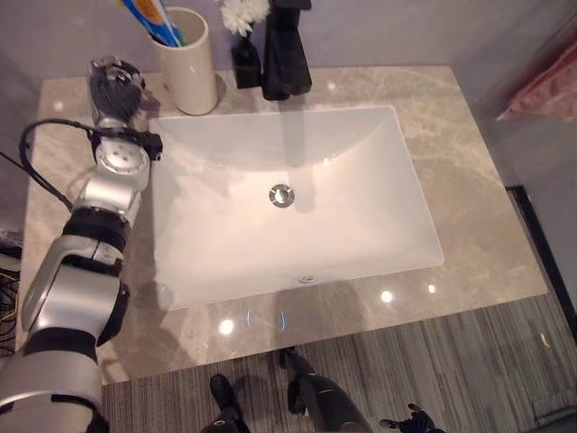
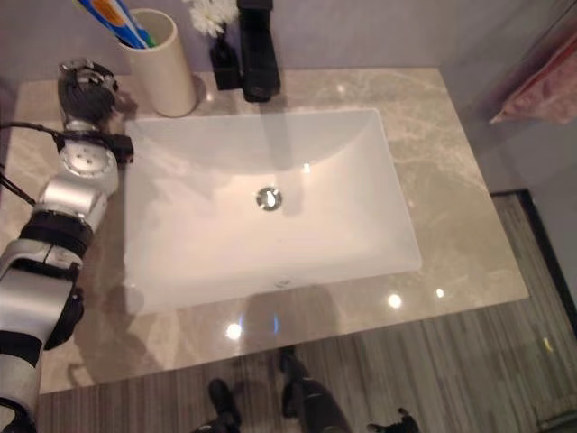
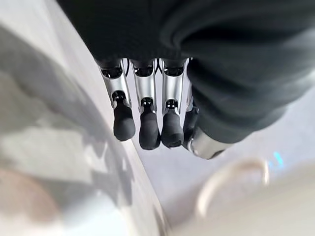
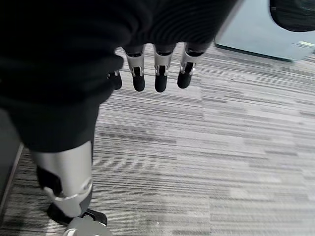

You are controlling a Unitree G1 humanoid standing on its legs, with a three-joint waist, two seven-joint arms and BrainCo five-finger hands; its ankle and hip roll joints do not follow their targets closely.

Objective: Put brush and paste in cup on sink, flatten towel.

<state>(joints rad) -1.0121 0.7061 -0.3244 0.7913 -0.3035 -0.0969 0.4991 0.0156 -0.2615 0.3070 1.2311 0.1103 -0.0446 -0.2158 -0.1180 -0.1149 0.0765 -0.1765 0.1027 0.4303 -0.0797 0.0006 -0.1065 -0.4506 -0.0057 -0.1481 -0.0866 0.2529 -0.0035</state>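
My left hand point(image 1: 115, 83) is held level beside the cup point(image 1: 185, 68) holding brush and paste point(image 1: 155, 20). Behind the sink point(image 1: 288, 198) stand a black faucet point(image 1: 286, 50) and flower point(image 1: 243, 13). My right hand point(image 4: 157, 69) dangles loose above the floor point(image 4: 221, 157)

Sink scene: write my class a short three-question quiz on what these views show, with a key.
1. True or false: the cup stands inside the basin.
2. Which hand is over the counter beside the cup?
A. left hand
B. right hand
3. Fill in: the drain sits in the ___ of the basin.

Key:
1. False; it stands on the counter behind the basin's rear left corner, with the toothbrush and paste in it.
2. A; its fingers are curled closed, holding nothing. The right hand hangs open over the striped floor.
3. Middle.
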